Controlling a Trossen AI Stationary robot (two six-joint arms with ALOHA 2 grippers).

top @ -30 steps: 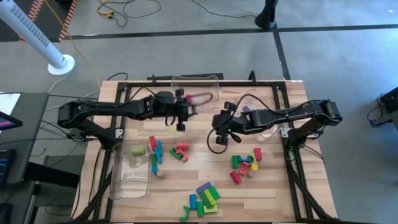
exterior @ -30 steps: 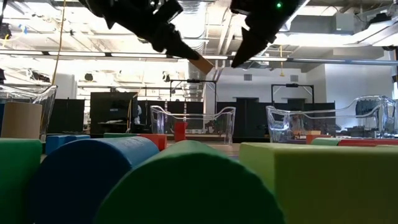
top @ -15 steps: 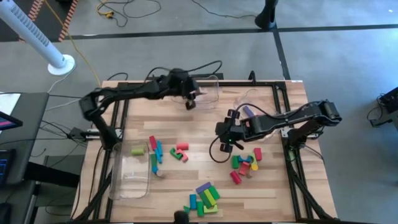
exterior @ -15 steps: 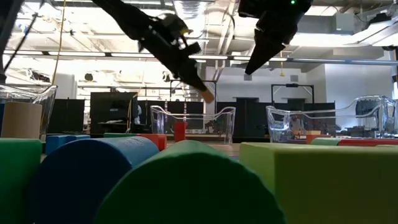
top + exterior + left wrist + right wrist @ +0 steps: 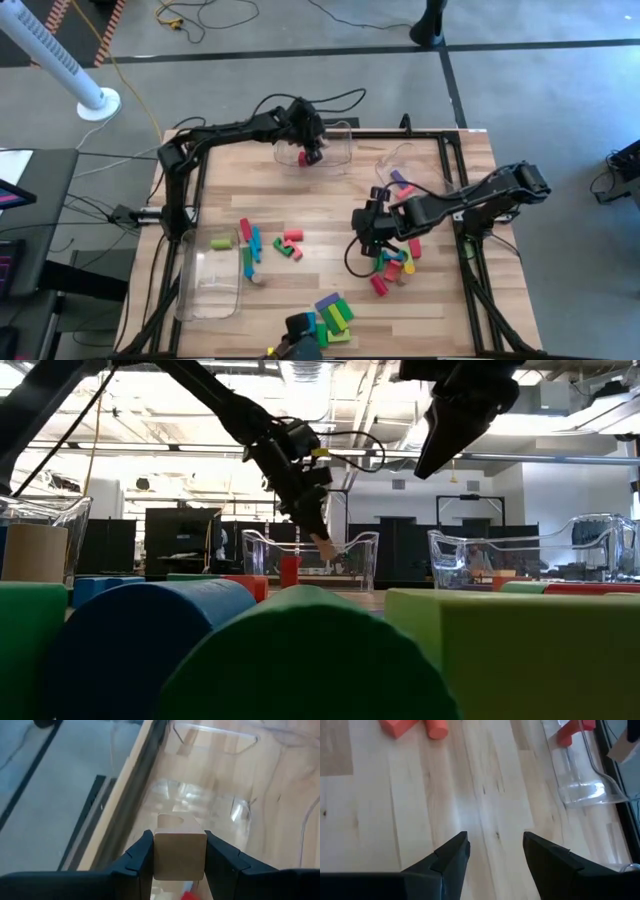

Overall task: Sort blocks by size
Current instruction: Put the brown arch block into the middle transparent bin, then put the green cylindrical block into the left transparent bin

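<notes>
Tan wood is what I see between my left jaws [image 5: 179,856]: they are closed on a tan arch block [image 5: 179,851], its curved cut turned away from the wrist, and I hold it above the clear bin [image 5: 318,140] at the far edge of the desk [image 5: 300,290]. A small red block [image 5: 306,157] seems to lie already below the jaws in this bin.

My worry is the release. The bin wall is thin and its rim is near the jaws, so if I open too high or off centre, I think the arch could strike the rim and bounce back onto the desk, or land on the red piece and roll.

My right jaws [image 5: 493,851] stand wide and hold nothing, over bare wood just beside the cluster of blocks [image 5: 393,264]. The pieces there touch each other, so a descent could push neighbours aside or catch two at once. More loose blocks [image 5: 330,318] lie well apart from both jaws.

I can read no brand, label or writing anywhere.
</notes>
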